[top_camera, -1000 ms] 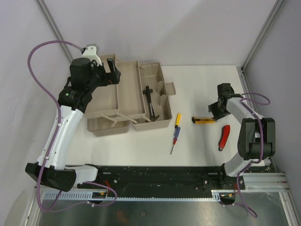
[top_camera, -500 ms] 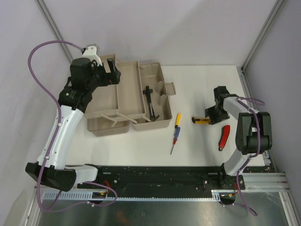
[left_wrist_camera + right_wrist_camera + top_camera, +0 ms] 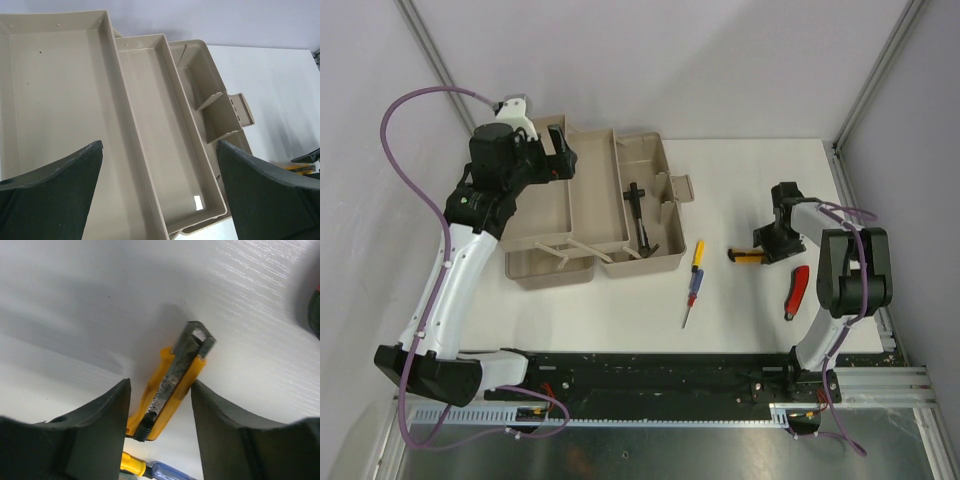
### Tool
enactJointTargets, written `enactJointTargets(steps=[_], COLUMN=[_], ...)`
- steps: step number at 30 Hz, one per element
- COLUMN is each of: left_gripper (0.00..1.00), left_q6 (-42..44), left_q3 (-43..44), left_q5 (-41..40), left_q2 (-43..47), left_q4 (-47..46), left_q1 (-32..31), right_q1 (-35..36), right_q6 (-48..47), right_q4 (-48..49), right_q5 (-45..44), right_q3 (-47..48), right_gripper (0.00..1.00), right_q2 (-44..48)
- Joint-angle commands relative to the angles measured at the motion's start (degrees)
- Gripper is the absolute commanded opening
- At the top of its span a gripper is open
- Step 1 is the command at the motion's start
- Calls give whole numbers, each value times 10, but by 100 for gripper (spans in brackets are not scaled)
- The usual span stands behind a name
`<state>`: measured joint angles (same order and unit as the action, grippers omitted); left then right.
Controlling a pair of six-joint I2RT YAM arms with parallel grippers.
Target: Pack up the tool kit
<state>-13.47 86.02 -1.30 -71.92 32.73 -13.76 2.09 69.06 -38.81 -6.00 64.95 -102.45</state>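
Observation:
The beige tool kit (image 3: 545, 205) lies open at the table's back left with its trays folded out. A black hammer (image 3: 640, 215) rests in its right compartment. My left gripper (image 3: 558, 150) hovers open over the box, and the left wrist view shows its fingers spread above the bare trays (image 3: 55, 90). A yellow utility knife (image 3: 748, 256) lies on the table at the right. My right gripper (image 3: 770, 245) is low over it. In the right wrist view the open jaws (image 3: 160, 385) straddle the knife (image 3: 172, 365), with a gap on each side.
A yellow screwdriver and a red-blue one lie on the white table between the box and the knife; their handles show just beyond the knife. A red-handled tool (image 3: 798, 290) lies near the right arm. The box's latch tab (image 3: 241, 107) sticks out to the right.
My right gripper has come down and leftward onto the yellow knife's place, and its jaws have widened. The left arm and the box have not moved.

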Motion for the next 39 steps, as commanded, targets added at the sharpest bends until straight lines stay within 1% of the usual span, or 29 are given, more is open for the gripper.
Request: enactJointTargets(steps=[1,4,8,9,12,15,19,23,27,29,34,39], left_gripper=[99,99,99,99,100,99,99,99,99,99,99,99], left_q6=[2,3,18,25,37,29,6,-16,-40,-50,-80,-104], left_q3=[1,1,-1,-2,-5,-11,-22,-20,-2,9,45,74], left_q5=[7,44,96,106,141,185,217,247,306,322,310,287], left_q2=[4,2,1,0,-4,-18,-47,-95,-154,-181,-254,-299], left_q4=[-16,-19,-27,-29,-33,-41,-57,-71,-88,-98,-111,-119], left_q1=[-4,-5,-19,-26,-54,-84,-133,-180,-217,-236,-272,-278], right_q1=[1,2,9,12,14,13,14,12,22,32,68,107], right_q6=[13,2,-48,-60,-95,-131,-182,-217,-245,-255,-261,-263], right_q4=[-8,0,40,51,85,114,143,165,198,220,277,294], right_q5=[-13,-10,8,12,39,75,113,170,234,261,329,361], right_q3=[15,16,15,15,15,15,15,15,14,14,15,15], right_gripper=[51,36,14,11,4,1,0,0,0,0,1,1], right_q2=[-14,-16,-8,-4,15,37,76,107,142,165,210,232])
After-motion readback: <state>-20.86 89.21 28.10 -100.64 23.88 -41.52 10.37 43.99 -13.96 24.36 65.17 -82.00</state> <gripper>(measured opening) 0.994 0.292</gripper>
